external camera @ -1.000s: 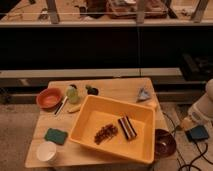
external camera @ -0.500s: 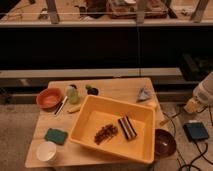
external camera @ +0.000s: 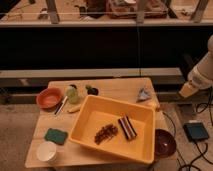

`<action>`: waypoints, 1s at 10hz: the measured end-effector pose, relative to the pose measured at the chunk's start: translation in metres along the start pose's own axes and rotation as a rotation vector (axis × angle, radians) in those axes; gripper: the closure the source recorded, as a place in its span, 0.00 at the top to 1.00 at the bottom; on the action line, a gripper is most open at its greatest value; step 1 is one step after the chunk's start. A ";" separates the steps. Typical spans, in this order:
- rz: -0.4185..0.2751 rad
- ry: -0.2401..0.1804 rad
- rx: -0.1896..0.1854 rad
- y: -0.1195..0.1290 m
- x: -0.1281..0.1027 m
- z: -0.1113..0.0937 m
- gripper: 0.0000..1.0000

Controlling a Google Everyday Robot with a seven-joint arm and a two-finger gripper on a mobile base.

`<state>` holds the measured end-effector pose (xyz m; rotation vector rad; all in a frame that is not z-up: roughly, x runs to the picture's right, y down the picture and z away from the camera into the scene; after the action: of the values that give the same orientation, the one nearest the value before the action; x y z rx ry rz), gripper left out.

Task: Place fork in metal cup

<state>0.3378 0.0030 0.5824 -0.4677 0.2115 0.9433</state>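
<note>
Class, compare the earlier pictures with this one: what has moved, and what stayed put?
The arm rose and swung in toward the table; its gripper, shut, now hangs beyond the table's right edge as seen here. Nothing was grasped or released. The yellow bin, orange bowl and white cup stayed put.

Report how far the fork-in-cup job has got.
Done: nothing placed yet; nothing sticks out of the metal cup near the back of the table. In hand: a long, thin utensil; the gripper hangs off the table's right side, jaws shut on it. Left: put the held utensil in the cup.
</note>
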 end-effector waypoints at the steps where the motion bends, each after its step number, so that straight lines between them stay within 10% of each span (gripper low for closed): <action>1: -0.012 -0.016 0.014 -0.001 -0.015 -0.007 0.00; 10: -0.098 -0.140 0.000 0.035 -0.103 -0.021 0.00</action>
<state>0.2502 -0.0648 0.5917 -0.4063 0.0614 0.8759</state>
